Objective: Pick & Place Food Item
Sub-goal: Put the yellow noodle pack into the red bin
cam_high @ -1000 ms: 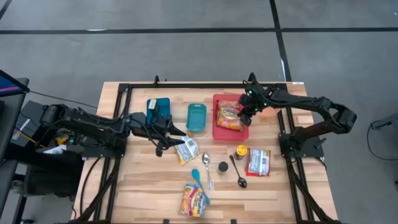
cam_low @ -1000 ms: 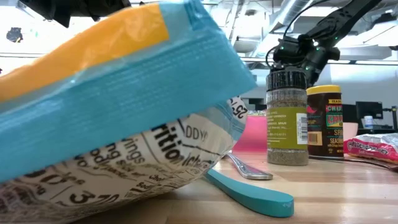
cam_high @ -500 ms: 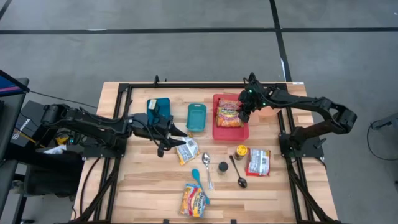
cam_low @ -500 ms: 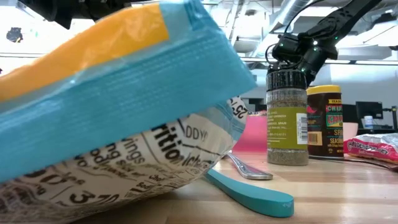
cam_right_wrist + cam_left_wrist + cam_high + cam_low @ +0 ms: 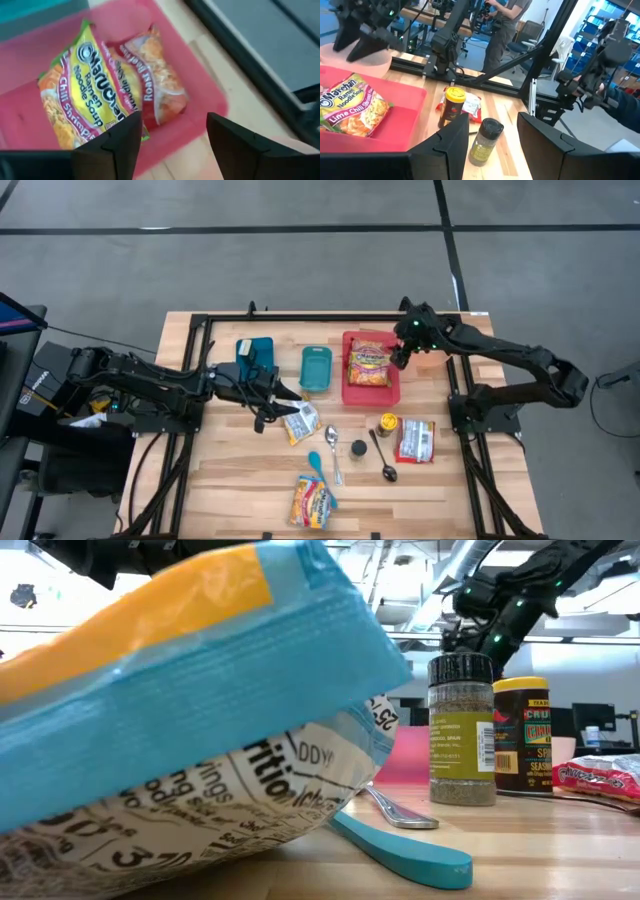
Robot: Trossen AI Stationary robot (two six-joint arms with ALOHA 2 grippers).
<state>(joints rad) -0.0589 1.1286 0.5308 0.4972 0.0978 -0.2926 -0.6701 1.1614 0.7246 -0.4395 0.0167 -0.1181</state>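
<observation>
Two noodle packs (image 5: 107, 102) lie in the red tray (image 5: 352, 392), overlapping, nothing gripping them. Right gripper (image 5: 401, 358) hangs over the tray's right edge, fingers apart and empty; in its wrist view the packs sit just ahead between the two dark fingers. Looks like a release step. To do it well: lift straight up, clear of the tray wall, fingers kept apart so no wrapper corner gets snagged.

Left gripper (image 5: 287, 393) waits near the table middle by a small packet (image 5: 301, 421), fingers apart, holding nothing.

Readable text: top pack says "Maruchan Ramen Noodle Soup", "Chili", "Shrimp"; the one under it reads "Roast", rest unclear. Left wrist view gives "Lime Chili Shrimp". Yellow-lidded jar (image 5: 523, 735) shows "SEASONING" partly. Big bag (image 5: 180, 710) up close in the low view: "...rition", numbers unreadable. Pepper shaker (image 5: 461, 730) label too small.
</observation>
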